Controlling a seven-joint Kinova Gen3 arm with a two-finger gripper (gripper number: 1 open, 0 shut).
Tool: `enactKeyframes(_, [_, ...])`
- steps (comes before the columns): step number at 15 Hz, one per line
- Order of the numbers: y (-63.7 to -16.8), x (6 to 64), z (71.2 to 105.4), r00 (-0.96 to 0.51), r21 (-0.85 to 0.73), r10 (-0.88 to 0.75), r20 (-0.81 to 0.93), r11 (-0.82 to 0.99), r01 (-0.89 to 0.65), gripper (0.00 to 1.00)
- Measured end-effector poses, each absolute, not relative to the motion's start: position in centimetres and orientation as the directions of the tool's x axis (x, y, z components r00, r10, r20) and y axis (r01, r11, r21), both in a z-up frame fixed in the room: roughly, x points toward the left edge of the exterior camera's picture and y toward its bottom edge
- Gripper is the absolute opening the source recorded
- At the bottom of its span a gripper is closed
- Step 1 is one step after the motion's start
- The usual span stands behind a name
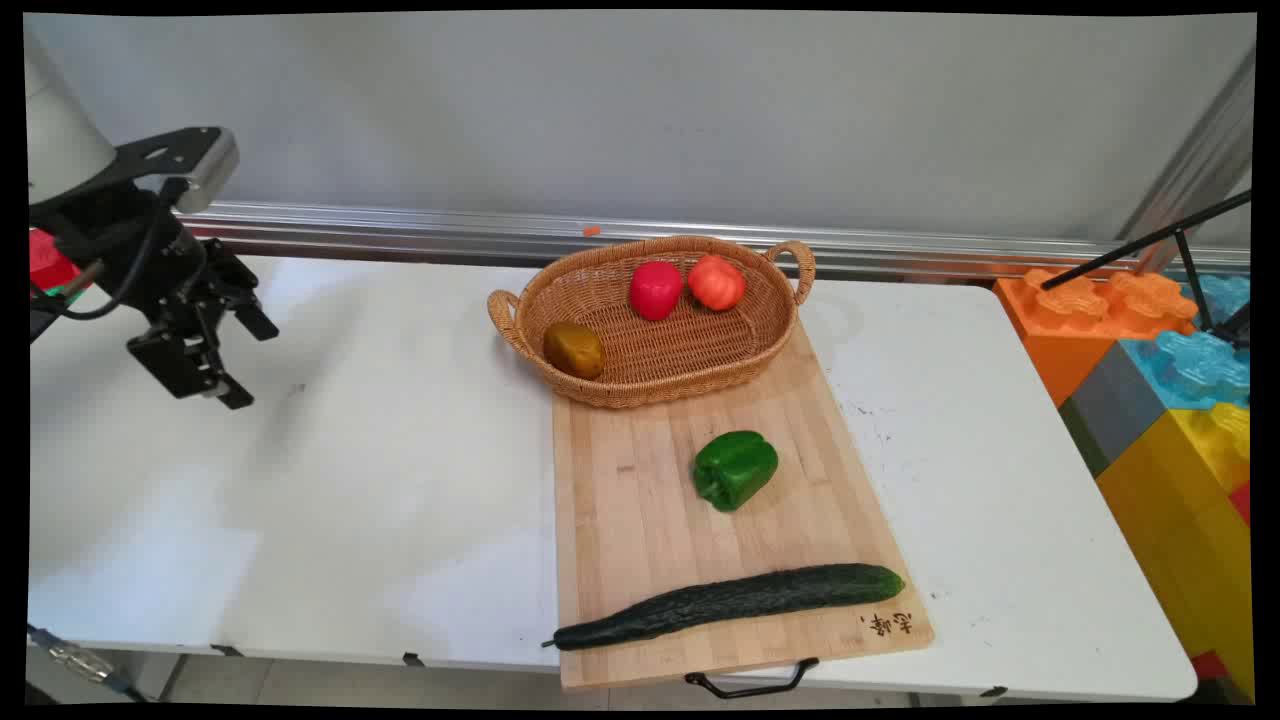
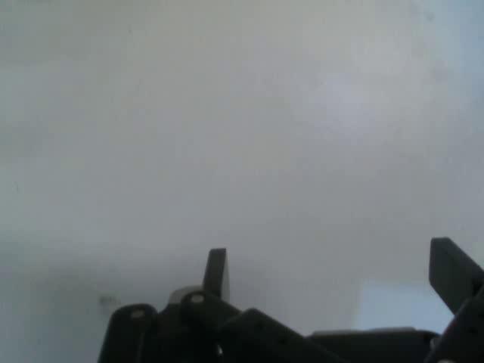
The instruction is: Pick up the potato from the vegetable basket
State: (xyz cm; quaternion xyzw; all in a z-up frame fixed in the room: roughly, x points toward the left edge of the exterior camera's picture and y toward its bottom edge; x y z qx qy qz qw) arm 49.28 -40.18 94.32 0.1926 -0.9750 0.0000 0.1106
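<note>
Black two-finger tool spread wide, empty, above bare white counter; well off to its side, oval wicker basket, green bell pepper, long dark cucumber.

A cutting board lies on the surface, right of its middle, reaching to the near edge. A basket sits at the board's far end, partly over it. In the basket, two tomatoes rest side by side toward the back, and a potato lies at the left front. A pepper lies mid-board; a cucumber stretches across the near end. The claw hangs above the surface's left side (well apart from everything). Toy blocks stand beyond the right edge.
</note>
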Motion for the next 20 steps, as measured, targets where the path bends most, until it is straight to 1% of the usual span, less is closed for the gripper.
enactKeyframes(4, [-41.4, 46.6, 93.9, -0.891, 0.01, -0.369, 0.264, 0.925, -0.38, 1.0])
enactKeyframes(10, [-44.9, 37.0, 94.6, -0.882, -0.108, -0.31, 0.354, 0.923, -0.368, 1.0])
enactKeyframes(14, [-47.5, 32.9, 94.6, -0.891, -0.184, -0.269, 0.366, 0.918, -0.352, 1.0])
enactKeyframes(16, [-48.6, 31.8, 94.2, -0.901, -0.206, -0.257, 0.351, 0.917, -0.342, 1.0])
enactKeyframes(20, [-51.6, 29.6, 91.9, -0.934, -0.244, -0.189, 0.302, 0.932, -0.268, 1.0])
